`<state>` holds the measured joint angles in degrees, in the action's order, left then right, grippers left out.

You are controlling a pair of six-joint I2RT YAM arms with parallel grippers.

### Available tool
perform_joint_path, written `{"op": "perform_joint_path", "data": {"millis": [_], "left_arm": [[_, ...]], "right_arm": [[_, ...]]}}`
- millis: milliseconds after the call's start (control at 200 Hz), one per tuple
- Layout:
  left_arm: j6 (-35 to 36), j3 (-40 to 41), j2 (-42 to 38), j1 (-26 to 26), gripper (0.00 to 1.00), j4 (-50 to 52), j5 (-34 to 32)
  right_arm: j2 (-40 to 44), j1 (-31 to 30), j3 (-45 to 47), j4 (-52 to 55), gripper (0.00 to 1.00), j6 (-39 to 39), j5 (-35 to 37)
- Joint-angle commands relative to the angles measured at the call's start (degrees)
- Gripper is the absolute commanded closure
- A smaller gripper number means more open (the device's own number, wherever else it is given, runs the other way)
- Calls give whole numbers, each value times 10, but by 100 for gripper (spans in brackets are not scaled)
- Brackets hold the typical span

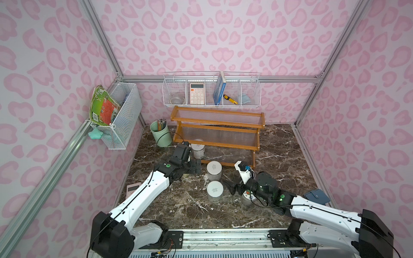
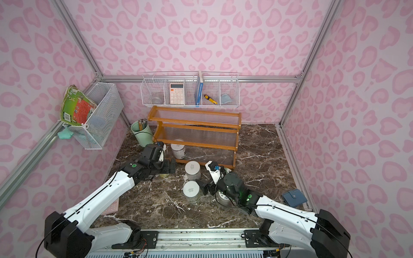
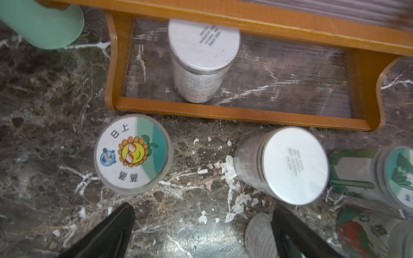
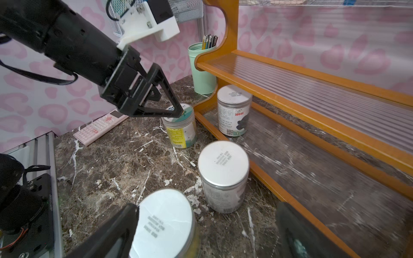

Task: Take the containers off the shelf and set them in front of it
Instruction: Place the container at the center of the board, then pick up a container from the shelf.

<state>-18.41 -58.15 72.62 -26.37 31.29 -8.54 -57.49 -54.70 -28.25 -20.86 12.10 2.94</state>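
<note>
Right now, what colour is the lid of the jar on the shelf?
White lid with small grey print; clearest in the left wrist view.

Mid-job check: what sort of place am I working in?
Probably a staged robot test cell dressed as a desk corner: bare aluminium frame rails around pink leopard-print wall panels, a white wire wall basket, and a mint-green pencil cup on a dark marble-patterned tabletop.

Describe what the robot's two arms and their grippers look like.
The left arm and right arm have white link shells, black joints and black shoulder housings, each with a round green marker and a thin black cable running along it. The left gripper and right gripper are black with triangular open-frame fingers.
</note>
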Motion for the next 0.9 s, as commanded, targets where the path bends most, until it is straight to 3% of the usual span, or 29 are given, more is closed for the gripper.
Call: {"op": "perform_joint_path", "data": {"millis": [0,396,897], "left_arm": [[38,-18,38,-12,1,-49,-75],[83,-48,162,-14,1,-170,-102],[101,-54,238,-15,2,-271,-154]], "right_arm": [[36,17,7,24,1,17,9],[114,58,25,72,1,27,4],[142,100,35,77,1,19,-12]]}}
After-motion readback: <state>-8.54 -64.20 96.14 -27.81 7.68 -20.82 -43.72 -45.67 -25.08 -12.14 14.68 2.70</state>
